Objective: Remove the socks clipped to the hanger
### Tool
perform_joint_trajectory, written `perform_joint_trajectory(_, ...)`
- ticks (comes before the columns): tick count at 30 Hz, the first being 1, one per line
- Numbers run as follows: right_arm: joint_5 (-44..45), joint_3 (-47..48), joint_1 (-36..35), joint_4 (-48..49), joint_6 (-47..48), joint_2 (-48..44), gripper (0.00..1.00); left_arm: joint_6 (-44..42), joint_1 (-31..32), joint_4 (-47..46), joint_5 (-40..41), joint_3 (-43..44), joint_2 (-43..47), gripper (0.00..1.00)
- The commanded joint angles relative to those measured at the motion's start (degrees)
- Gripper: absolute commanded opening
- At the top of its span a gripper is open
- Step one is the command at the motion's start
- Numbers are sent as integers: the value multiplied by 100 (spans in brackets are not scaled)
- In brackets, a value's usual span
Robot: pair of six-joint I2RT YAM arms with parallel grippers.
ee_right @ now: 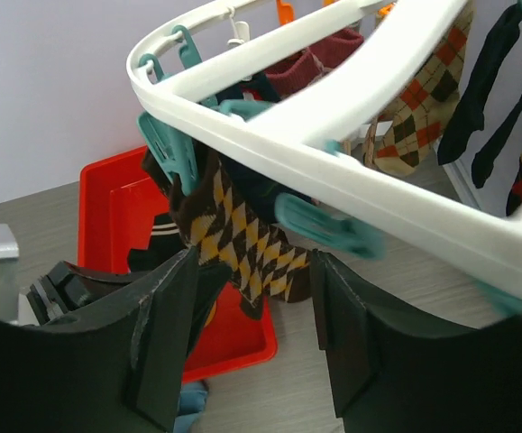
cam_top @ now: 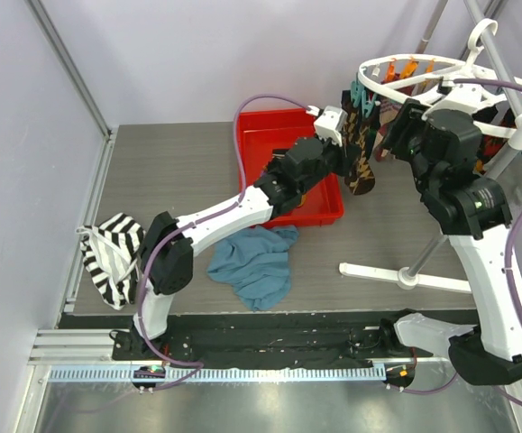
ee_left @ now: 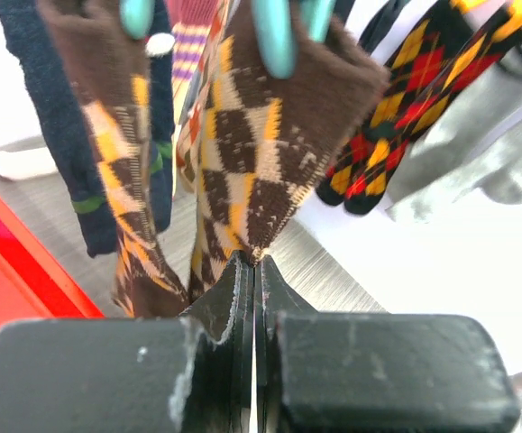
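Observation:
The white oval hanger point(cam_top: 423, 79) stands at the back right, with several socks held in teal and orange clips. My left gripper point(ee_left: 257, 263) is shut on a brown-yellow argyle sock point(ee_left: 261, 153), which hangs from a teal clip point(ee_left: 274, 36). In the top view this gripper point(cam_top: 349, 153) is at the hanger's left side, beside that sock point(cam_top: 362, 173). My right gripper point(ee_right: 256, 316) is open and empty just under the hanger rim point(ee_right: 333, 171), with the same sock point(ee_right: 242, 239) hanging ahead between its fingers. In the top view it point(cam_top: 393, 137) is right of the sock.
A red tray point(cam_top: 279, 122) stands left of the hanger and holds a dark sock point(ee_right: 163, 242). A blue cloth point(cam_top: 256, 266) and a black-and-white striped cloth point(cam_top: 112, 257) lie on the table. The hanger's stand foot point(cam_top: 405, 273) crosses the right side. More socks point(ee_left: 405, 99) hang nearby.

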State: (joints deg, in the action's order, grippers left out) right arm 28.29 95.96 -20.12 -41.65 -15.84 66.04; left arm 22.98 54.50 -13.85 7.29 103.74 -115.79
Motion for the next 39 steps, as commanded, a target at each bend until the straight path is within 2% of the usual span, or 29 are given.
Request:
perform_joint_trajectory(1,-271,571,26,-396,-104,-223,61,-189,52,-189,-43,23,417,0)
perform_joint_trajectory(10,-1536,1704,26,-800,-279,136,60,-355,122,-22,-52,6,566,0)
perform_joint_trajectory(18,-1625,2277,17,-942,-183,1102,55,-426,175,-48,44,-82,680,0)
perform_joint_trajectory(22,-1406,2462,17,-889,-201,1454,51,-444,193,-66,62,-109,707,0)
perform_joint_trajectory(29,-923,2533,17,-669,-60,1798,49,-479,228,-92,88,-82,663,0)
perform_joint_trajectory(39,-298,2357,17,-590,-51,2035,51,-505,245,-145,124,-56,610,0)
